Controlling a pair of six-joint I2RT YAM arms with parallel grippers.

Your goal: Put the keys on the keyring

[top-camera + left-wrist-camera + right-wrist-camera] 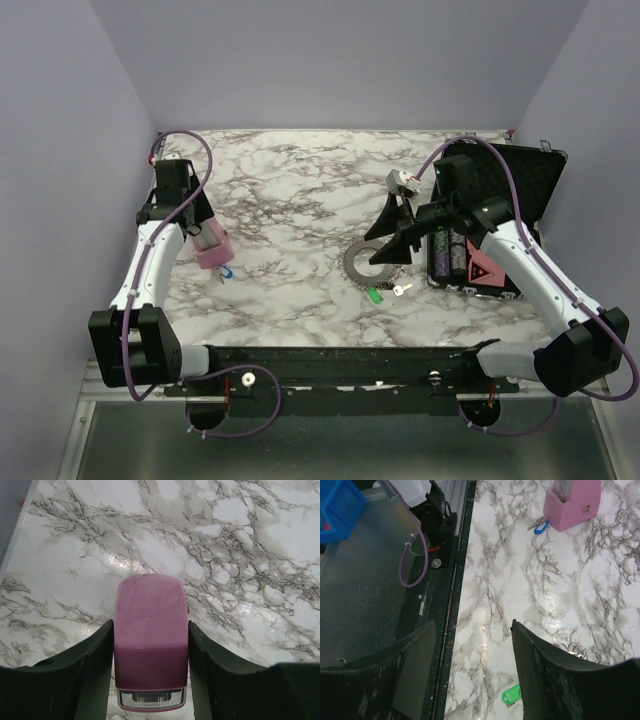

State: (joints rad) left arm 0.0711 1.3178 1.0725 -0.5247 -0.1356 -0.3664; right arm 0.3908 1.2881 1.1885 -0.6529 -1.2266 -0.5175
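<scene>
The white marble-patterned table [290, 200] carries three small keys: a blue-headed key [228, 270] just beside the one pink plastic block [213, 250] clamped by the left gripper [151, 625], and a green-headed key [375, 295] and a silvery key [402, 290] near the single toothed grey metal keyring [351, 264]; the right gripper [473, 630] hangs spread and empty

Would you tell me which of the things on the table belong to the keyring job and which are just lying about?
Belong to the job: keyring, green key, blue key, silver key.
Just lying about: pink box, held by the left gripper; open black case.
</scene>
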